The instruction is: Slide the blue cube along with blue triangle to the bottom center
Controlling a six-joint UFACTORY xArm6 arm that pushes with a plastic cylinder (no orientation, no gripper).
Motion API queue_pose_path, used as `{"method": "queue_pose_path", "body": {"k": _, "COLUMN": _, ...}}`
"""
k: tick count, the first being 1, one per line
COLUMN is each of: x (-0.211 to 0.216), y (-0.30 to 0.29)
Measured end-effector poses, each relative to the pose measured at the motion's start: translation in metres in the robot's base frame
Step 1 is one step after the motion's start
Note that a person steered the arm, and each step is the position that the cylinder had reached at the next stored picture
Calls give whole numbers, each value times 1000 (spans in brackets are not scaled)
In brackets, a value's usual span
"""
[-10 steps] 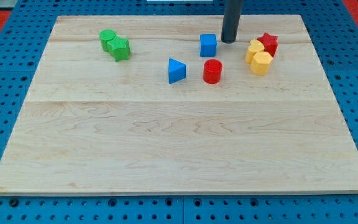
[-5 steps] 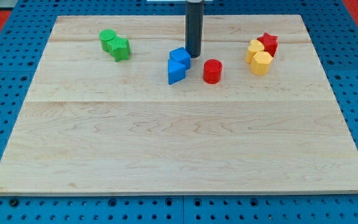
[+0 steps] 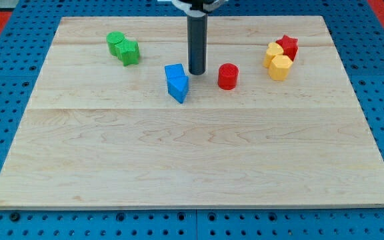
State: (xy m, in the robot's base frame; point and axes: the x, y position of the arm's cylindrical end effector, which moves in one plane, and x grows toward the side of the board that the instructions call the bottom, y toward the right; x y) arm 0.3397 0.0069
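Observation:
The blue cube (image 3: 174,71) and the blue triangle (image 3: 179,88) sit touching each other just left of the board's middle, in its upper half, with the cube above the triangle. My tip (image 3: 197,72) stands just to the right of the cube, close to it. The rod rises straight to the view's top.
A red cylinder (image 3: 227,76) stands right of my tip. Two yellow blocks (image 3: 277,61) and a red star (image 3: 287,46) cluster at the upper right. Two green blocks (image 3: 123,47) sit at the upper left. The wooden board (image 3: 192,167) lies on a blue pegboard.
My tip moved left and down the view, pushing the blue cube against the blue triangle and shifting both left and a little down.

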Motion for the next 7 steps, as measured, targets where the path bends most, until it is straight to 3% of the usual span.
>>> {"method": "queue_pose_path", "body": {"k": 2, "x": -19, "y": -37}}
{"method": "queue_pose_path", "body": {"k": 3, "x": -6, "y": -42}}
{"method": "queue_pose_path", "body": {"k": 7, "x": 131, "y": -40}}
